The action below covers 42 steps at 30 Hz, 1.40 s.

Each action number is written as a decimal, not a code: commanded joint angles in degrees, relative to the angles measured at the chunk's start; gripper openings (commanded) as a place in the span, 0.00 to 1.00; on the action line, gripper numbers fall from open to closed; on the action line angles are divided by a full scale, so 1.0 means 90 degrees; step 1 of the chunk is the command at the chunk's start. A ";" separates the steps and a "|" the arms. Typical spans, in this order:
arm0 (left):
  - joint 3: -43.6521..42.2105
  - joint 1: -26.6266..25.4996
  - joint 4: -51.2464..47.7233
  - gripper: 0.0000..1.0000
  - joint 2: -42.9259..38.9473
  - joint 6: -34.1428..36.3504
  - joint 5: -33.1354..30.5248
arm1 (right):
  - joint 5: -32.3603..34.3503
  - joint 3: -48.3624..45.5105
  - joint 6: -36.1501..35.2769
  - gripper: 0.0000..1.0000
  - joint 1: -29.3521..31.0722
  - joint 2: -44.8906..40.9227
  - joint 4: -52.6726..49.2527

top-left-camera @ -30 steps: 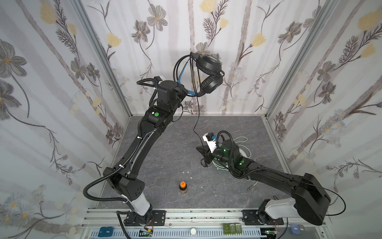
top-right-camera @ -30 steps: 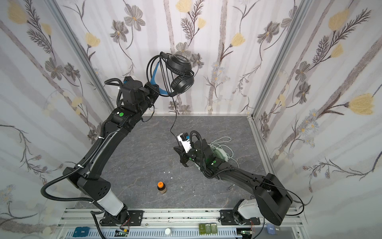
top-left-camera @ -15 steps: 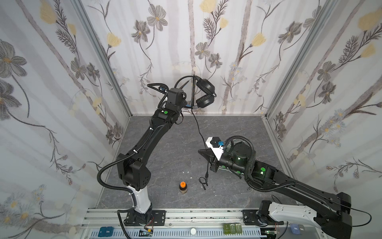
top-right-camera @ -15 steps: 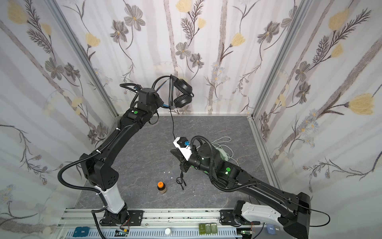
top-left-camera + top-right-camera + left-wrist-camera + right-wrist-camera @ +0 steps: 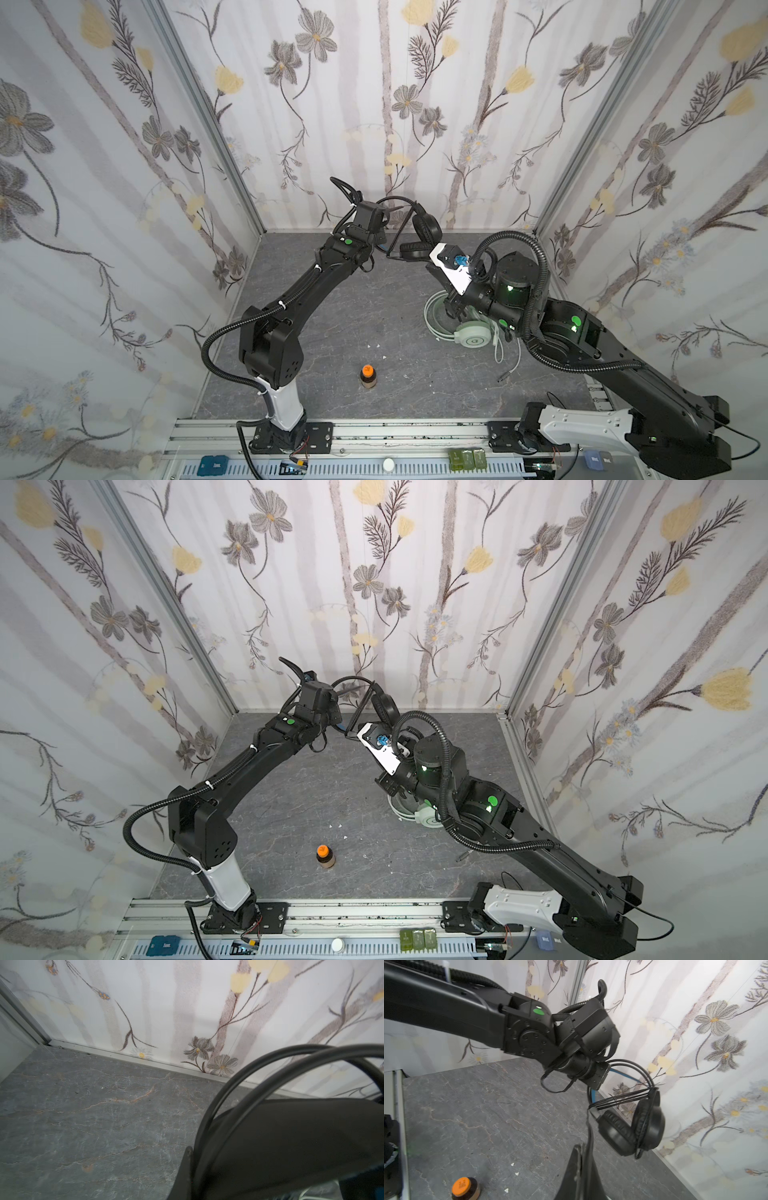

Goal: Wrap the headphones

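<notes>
The black headphones (image 5: 424, 227) hang low near the back wall, and my left gripper (image 5: 384, 246) is shut on their headband. In the right wrist view the ear cups (image 5: 631, 1130) hang below the left gripper (image 5: 599, 1079), with several turns of black cable (image 5: 623, 1098) stretched across the band. A strand of that cable runs down into my right gripper (image 5: 584, 1147), which is shut on it just in front of the cups. The mint green headphones (image 5: 471, 337) lie on the floor under the right arm, also seen in a top view (image 5: 428, 818). Close up, the left wrist view shows the headband wires (image 5: 270, 1068).
A small orange-capped bottle (image 5: 368, 376) stands on the grey floor toward the front, also visible in the right wrist view (image 5: 466, 1188). The white-green cable (image 5: 505, 365) trails off the mint headset. Flowered walls close the back and both sides.
My left arm has brought the black headphones down from high up to just above the floor at the back. My right gripper has moved back and up toward them, still shut.
</notes>
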 commanded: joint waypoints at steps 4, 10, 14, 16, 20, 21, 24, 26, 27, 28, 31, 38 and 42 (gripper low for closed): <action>-0.0499 -0.0116 -0.0222 0.00 -0.0679 0.1436 0.0553 | 0.0492 0.0679 -0.0922 0.00 -0.0374 0.0521 -0.0487; -0.0978 -0.0125 -0.0657 0.00 -0.1329 0.1746 0.1605 | 0.0710 0.1153 -0.1198 0.00 -0.0714 0.1002 -0.0475; -0.1210 -0.0088 -0.0819 0.00 -0.1750 0.1635 0.1837 | 0.0673 0.1186 -0.1168 0.00 -0.1138 0.1125 -0.0373; -0.1321 -0.0038 -0.0880 0.00 -0.1934 0.1558 0.1902 | 0.0604 0.1186 -0.1150 0.00 -0.1297 0.1148 -0.0341; -0.1529 0.0076 -0.1000 0.00 -0.2200 0.1534 0.2030 | 0.0455 0.1052 -0.1077 0.00 -0.1552 0.1081 -0.0131; -0.1551 0.0106 -0.1024 0.00 -0.2238 0.1550 0.2098 | 0.0408 0.1044 -0.1054 0.00 -0.1606 0.1081 -0.0114; -0.1619 0.0132 -0.1045 0.00 -0.2395 0.1600 0.2294 | 0.0350 0.1006 -0.1045 0.00 -0.1755 0.1118 -0.0037; -0.1622 0.0138 -0.1091 0.00 -0.2485 0.1620 0.2330 | 0.0364 0.0934 -0.1011 0.00 -0.1870 0.1138 0.0076; -0.1625 0.0135 -0.1095 0.00 -0.2536 0.1610 0.2364 | 0.0310 0.0908 -0.0963 0.00 -0.1941 0.1130 0.0122; -0.1622 0.0141 -0.1089 0.00 -0.2598 0.1610 0.2411 | 0.0224 0.0877 -0.0902 0.00 -0.2019 0.1129 0.0179; -0.1665 0.0142 -0.0952 0.00 -0.2831 0.1616 0.2679 | 0.0066 0.0734 -0.0760 0.00 -0.2228 0.1114 0.0365; -0.1560 0.0142 -0.0811 0.00 -0.3096 0.1375 0.3354 | -0.0199 0.0600 -0.0518 0.00 -0.2525 0.1279 0.0713; -0.1501 0.0132 -0.0675 0.00 -0.3450 0.1087 0.3599 | -0.0303 0.0561 -0.0439 0.00 -0.2560 0.1370 0.0929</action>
